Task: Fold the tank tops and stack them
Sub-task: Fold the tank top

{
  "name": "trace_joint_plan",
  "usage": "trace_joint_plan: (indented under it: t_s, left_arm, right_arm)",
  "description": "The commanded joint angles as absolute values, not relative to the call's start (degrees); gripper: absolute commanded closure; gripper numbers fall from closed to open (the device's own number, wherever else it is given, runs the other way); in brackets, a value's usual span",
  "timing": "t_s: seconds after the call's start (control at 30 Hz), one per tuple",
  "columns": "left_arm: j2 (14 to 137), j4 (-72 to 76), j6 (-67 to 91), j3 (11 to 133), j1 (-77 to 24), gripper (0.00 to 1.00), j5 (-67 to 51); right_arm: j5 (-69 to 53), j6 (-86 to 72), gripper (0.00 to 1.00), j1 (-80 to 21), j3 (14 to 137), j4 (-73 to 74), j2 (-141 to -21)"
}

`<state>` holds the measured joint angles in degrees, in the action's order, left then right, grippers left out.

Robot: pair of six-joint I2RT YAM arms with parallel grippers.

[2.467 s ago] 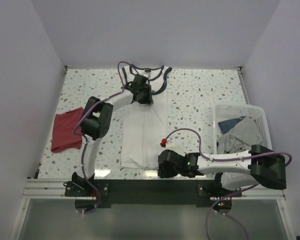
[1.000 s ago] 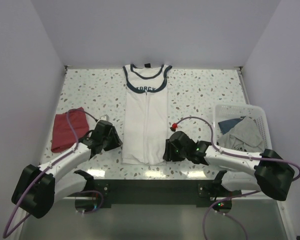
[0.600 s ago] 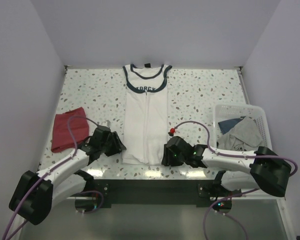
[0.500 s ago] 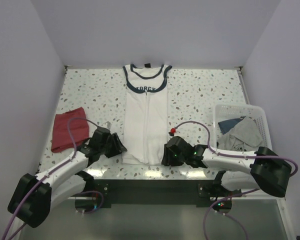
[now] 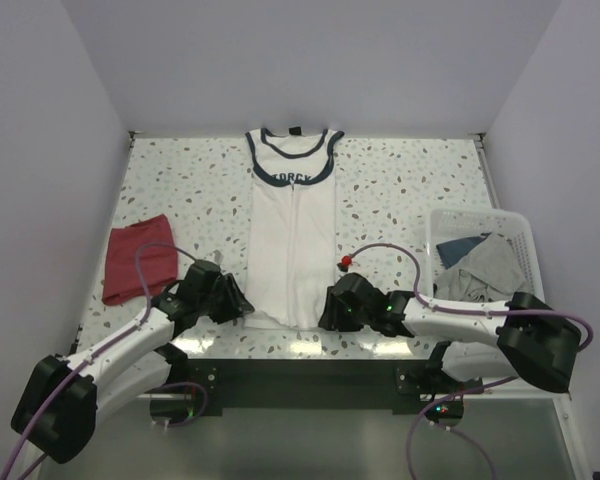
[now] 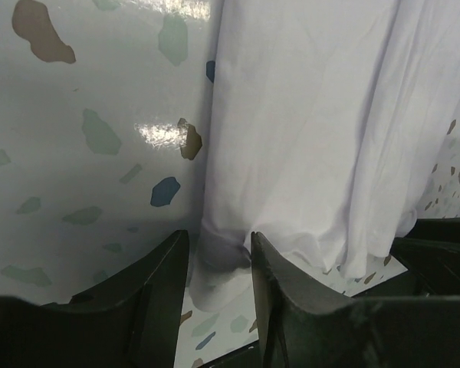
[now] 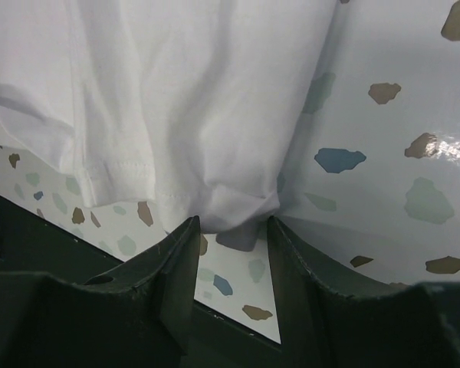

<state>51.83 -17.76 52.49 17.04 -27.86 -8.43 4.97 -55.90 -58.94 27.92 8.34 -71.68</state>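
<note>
Can read only "TORC" plus 1 unclear letter, navy, on the white tank top [image 5: 292,240] lying long and narrow on the bench [image 5: 400,190], remainder lost in the fold. At its 2 near hem corners, left fingers [image 6: 165,291] and right fingers [image 7: 176,268] parted astride bunched cloth, not clenched. Over at left, dark red tank top [image 5: 122,262], cable [image 5: 142,275] crossing its edge.
</note>
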Motion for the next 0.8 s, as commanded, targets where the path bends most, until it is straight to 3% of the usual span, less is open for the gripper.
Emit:
trace_joint_plan:
  t_s: [0.0, 0.17, 0.33, 0.43, 0.63, 0.77]
  left_arm:
    - [52.6, -22.9, 53.5, 15.3, -29.0, 0.57, -10.1]
    - [52.6, -23.1, 54.2, 14.8, -30.3, 0.57, -10.4]
    - [53.1, -22.6, 54.1, 14.1, -30.9, 0.6, -10.7]
    - [52.9, -22.5, 54.8, 13.2, -31.9, 0.73, -11.3]
    - [52.0, -24.1, 54.9, 13.0, -33.1, 0.81, -11.1]
    - [51.5, -24.1, 54.8, 12.8, -33.7, 1.0, -12.2]
  right_arm:
    - [6.5, -57.1, 0.56, -59.3, 27.3, 6.5, -73.3]
    - [6.6, -57.3, 0.6, -59.2, 27.3, 6.0, -73.8]
    - [7.9, -57.3, 0.87, -59.3, 27.7, 8.3, -72.0]
    - [8.4, -57.2, 0.99, -59.3, 28.1, 10.9, -70.9]
    - [8.6, -57.2, 1.0, -59.3, 28.0, 12.7, -69.0]
    - [8.1, -56.9, 1.0, -59.9, 28.3, 13.8, -68.7]
